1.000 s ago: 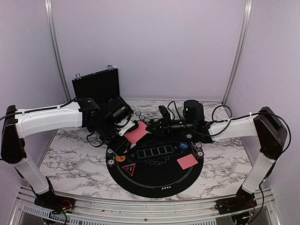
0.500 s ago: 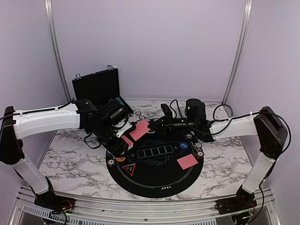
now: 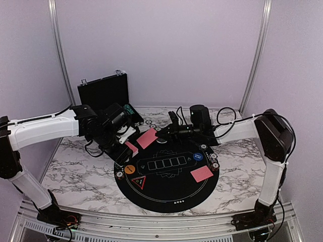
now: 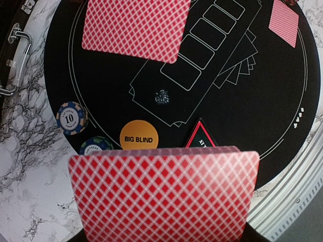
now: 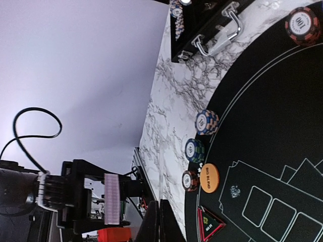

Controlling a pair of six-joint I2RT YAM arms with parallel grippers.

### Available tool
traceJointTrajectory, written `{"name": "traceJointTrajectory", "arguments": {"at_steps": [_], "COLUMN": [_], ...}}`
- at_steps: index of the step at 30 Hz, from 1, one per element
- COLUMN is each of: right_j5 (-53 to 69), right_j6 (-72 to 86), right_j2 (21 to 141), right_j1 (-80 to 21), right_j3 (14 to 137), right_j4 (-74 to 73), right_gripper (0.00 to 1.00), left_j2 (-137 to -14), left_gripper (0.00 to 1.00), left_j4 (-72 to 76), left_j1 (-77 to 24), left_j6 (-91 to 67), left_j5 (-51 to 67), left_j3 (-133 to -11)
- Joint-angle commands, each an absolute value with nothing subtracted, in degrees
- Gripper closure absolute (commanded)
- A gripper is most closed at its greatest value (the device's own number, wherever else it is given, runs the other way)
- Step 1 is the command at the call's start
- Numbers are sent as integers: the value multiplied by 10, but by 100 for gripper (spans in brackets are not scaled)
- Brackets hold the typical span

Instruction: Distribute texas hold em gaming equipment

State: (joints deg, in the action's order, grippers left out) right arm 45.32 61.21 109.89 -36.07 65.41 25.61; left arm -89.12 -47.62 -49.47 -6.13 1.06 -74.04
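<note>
My left gripper (image 3: 128, 149) is shut on a deck of red-backed playing cards (image 3: 132, 147) at the left rim of the round black mat (image 3: 171, 194). The deck (image 4: 164, 194) fills the lower left wrist view and hides the fingers. My right gripper (image 3: 161, 132) is shut on a single card (image 3: 146, 137), held above the mat's far left part and just right of the deck. That card (image 4: 133, 27) hangs flat. In the right wrist view the fingers (image 5: 154, 224) are closed on that card. Another card (image 3: 202, 174) lies on the mat's right side.
An orange Big Blind disc (image 4: 138, 138), a blue disc (image 3: 198, 157) and a red-edged triangle marker (image 3: 139, 181) lie on the mat. Chip stacks (image 4: 71, 117) (image 4: 93, 147) stand along its left rim, others (image 3: 215, 161) at its right. The open black case (image 3: 103, 92) stands at the back left.
The single card has come away from the deck and moved slightly toward the back with the right gripper. The left gripper with the deck has drawn back to the left.
</note>
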Motion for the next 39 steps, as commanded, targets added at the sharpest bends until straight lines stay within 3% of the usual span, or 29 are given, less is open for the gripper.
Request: {"name": "traceJointTrajectory", "arguments": {"at_steps": [1,13,34,39], "right_j5": [436,460,414,392], "right_j6": [557,512,474,449], "right_j2": [1159,1286,1366,1364], "right_j1": [-358,-366,-398,-399], "right_j3": [725,857,950,960], "right_j4": [196,122,46,14], "right_gripper": [100,100,100,87], "left_j2": [-868,-868,-864,-865], "left_gripper": [50,50,50,50], "left_j4": [-469,-473,-473,-473], "left_j1": [-486,-474,-471,-470], "left_j6": [-54,-56,-56,-57], "left_j5": [15,15,17,18], "left_j3": [-739,-735,-729,-729]}}
